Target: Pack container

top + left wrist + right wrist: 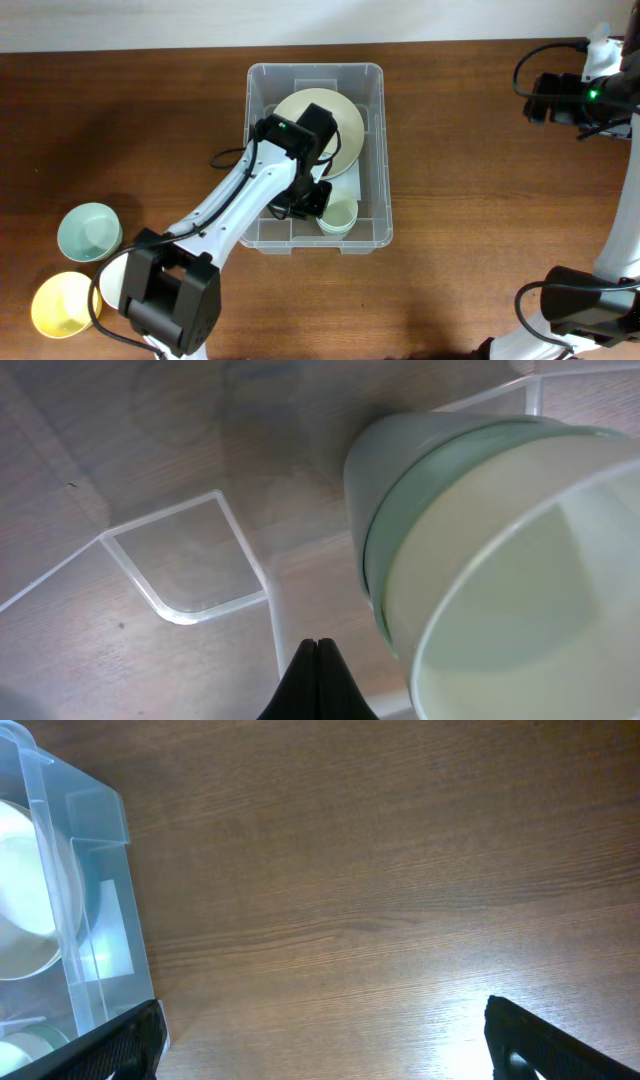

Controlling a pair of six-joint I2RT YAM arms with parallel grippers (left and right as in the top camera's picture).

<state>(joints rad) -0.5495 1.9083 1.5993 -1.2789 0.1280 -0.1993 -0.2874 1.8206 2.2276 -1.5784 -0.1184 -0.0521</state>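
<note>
Here the left tool (318, 655) sits shut, empty, inside the container (315, 68). The right tool (323, 1042) gapes wide, right of it

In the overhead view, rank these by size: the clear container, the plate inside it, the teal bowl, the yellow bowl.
1. container
2. plate
3. teal bowl and yellow bowl look alike, so tied.

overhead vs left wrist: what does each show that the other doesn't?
Overhead only: pale teal bowl and yellow bowl on the table left of the container, plus a cream plate inside it. Left wrist only: left tool with its tips shut on nothing, close beside the cup. Both: the container and the pale green cup in it.
</note>
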